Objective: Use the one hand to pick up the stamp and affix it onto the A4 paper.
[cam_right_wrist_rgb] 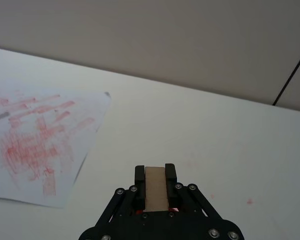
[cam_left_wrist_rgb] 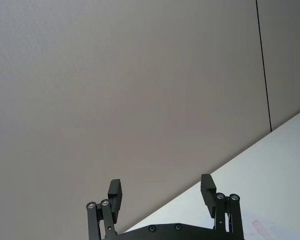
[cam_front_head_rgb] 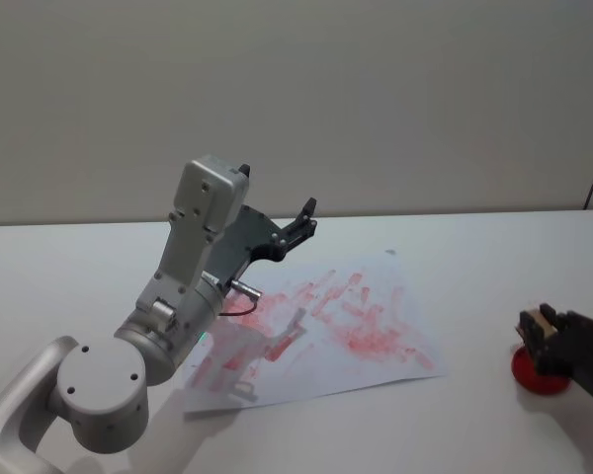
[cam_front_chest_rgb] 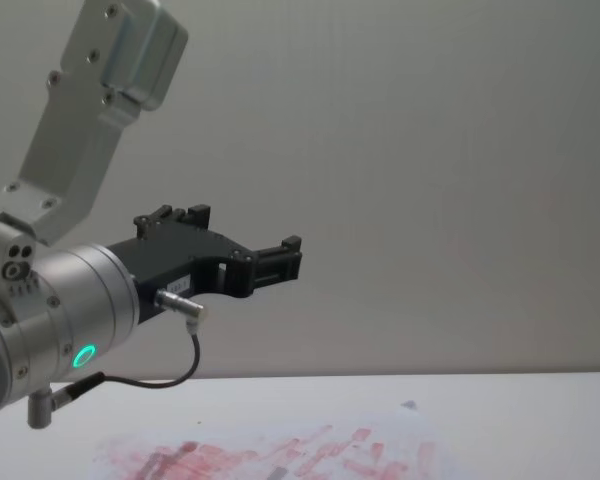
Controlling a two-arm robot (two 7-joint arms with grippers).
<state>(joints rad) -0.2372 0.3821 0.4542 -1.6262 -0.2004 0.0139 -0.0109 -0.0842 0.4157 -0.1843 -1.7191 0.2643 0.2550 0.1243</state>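
Observation:
The brown wooden stamp (cam_right_wrist_rgb: 156, 192) sits between the jaws of my right gripper (cam_right_wrist_rgb: 155, 172), which is shut on it. In the head view this gripper (cam_front_head_rgb: 534, 331) hovers at the far right of the table with the stamp (cam_front_head_rgb: 545, 319) in it, to the right of the A4 paper (cam_front_head_rgb: 326, 326). The paper is a white sheet smeared with red prints and lies flat mid-table; it also appears in the right wrist view (cam_right_wrist_rgb: 40, 135) and the chest view (cam_front_chest_rgb: 280, 450). My left gripper (cam_front_head_rgb: 301, 222) is raised above the paper's far left part, open (cam_left_wrist_rgb: 161, 192) and empty.
A round red ink pad (cam_front_head_rgb: 534, 377) lies on the white table (cam_front_head_rgb: 474, 257) just below the right gripper. The left arm's big silver wrist (cam_front_chest_rgb: 50, 320) with a green light rises over the left side of the table. A plain wall stands behind.

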